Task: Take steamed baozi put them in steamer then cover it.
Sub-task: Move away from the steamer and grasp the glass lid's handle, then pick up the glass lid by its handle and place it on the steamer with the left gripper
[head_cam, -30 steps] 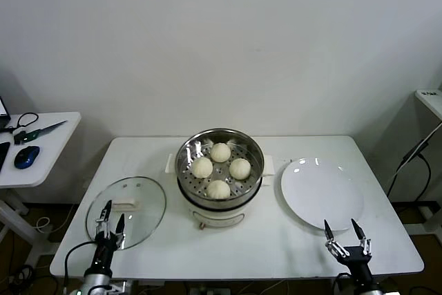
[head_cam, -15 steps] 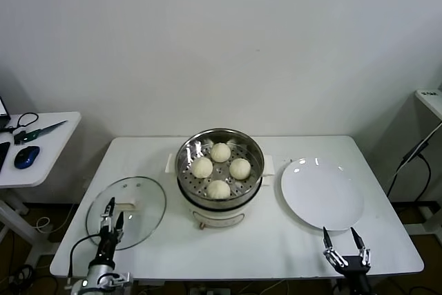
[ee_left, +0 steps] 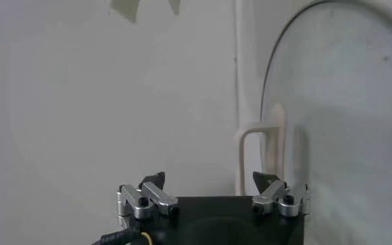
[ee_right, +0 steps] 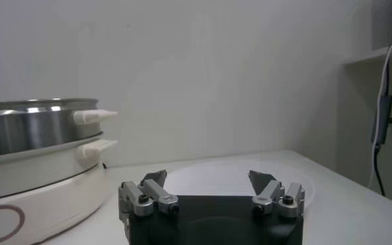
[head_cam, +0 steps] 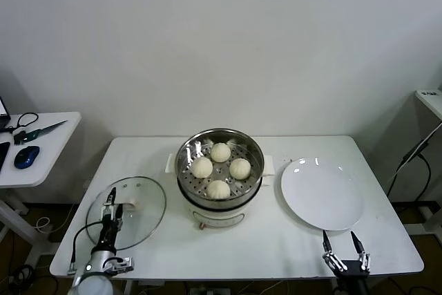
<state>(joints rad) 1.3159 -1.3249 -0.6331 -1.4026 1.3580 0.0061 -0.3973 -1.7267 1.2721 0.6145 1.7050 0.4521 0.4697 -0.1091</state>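
Observation:
Several cream-white baozi (head_cam: pixel 219 168) sit on the perforated floor of the steel steamer (head_cam: pixel 188 148) on its cream pot base, at the table's middle. The steamer also shows in the right wrist view (ee_right: pixel 36 126). The glass cover (head_cam: pixel 141 205) lies flat on the table to the left, its cream handle (head_cam: pixel 126 206) up. My left gripper (head_cam: pixel 113 208) is open, right over the cover's near part beside the handle. In the left wrist view the gripper (ee_left: pixel 209 182) faces the handle (ee_left: pixel 265 146). My right gripper (head_cam: pixel 344 242) is open and empty at the table's front right edge.
A flat white plate (head_cam: pixel 322 193) lies right of the steamer, just beyond my right gripper; it also shows in the right wrist view (ee_right: pixel 235 176). A side table (head_cam: pixel 41 146) with a mouse and cables stands at the far left.
My left gripper has moved forward over the cover toward its handle. My right gripper has drawn back toward the table's front edge.

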